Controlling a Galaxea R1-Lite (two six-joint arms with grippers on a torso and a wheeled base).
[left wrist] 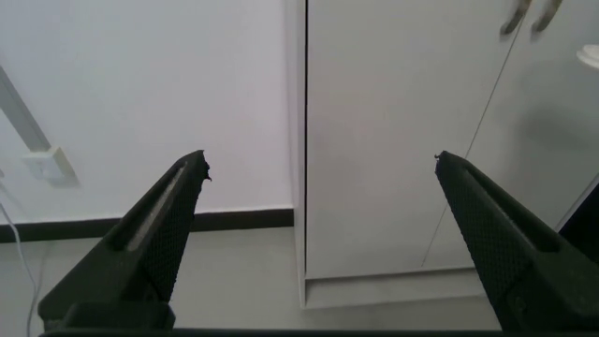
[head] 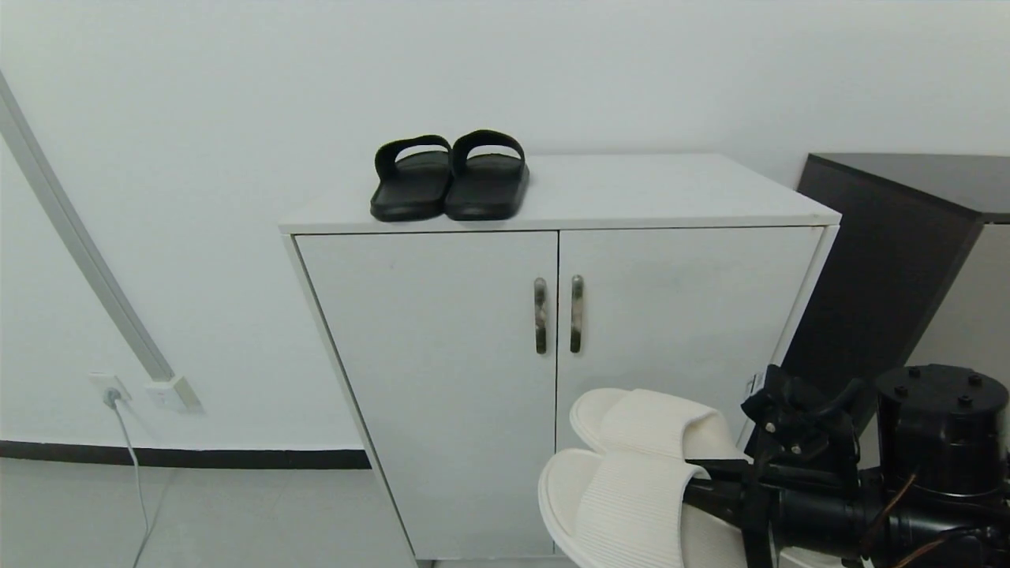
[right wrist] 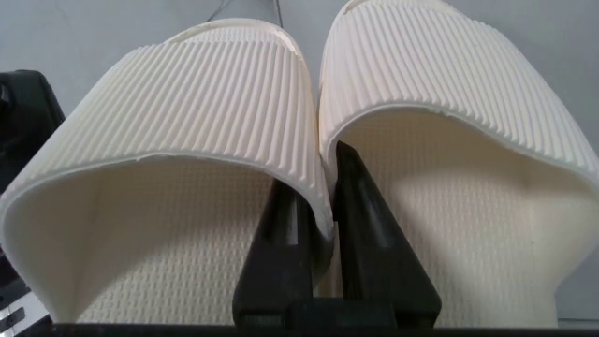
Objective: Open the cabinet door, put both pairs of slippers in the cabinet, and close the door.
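Observation:
A white two-door cabinet (head: 442, 379) stands against the wall with both doors shut, two metal handles (head: 540, 315) side by side at the middle seam. A pair of black slippers (head: 450, 175) rests on its top, towards the left. My right gripper (head: 698, 481) holds a pair of white ribbed slippers (head: 631, 465) low in front of the right door; its fingers (right wrist: 370, 229) are shut on the touching inner straps of both slippers (right wrist: 318, 122). My left gripper (left wrist: 318, 168) is open and holds nothing, facing the cabinet's left door (left wrist: 393, 140) near the floor.
A dark cabinet (head: 899, 260) stands just right of the white one. On the left wall are a slanted grey conduit (head: 71, 229) and a socket with a cable (head: 130, 465) hanging to the floor. Bare floor lies left of the cabinet.

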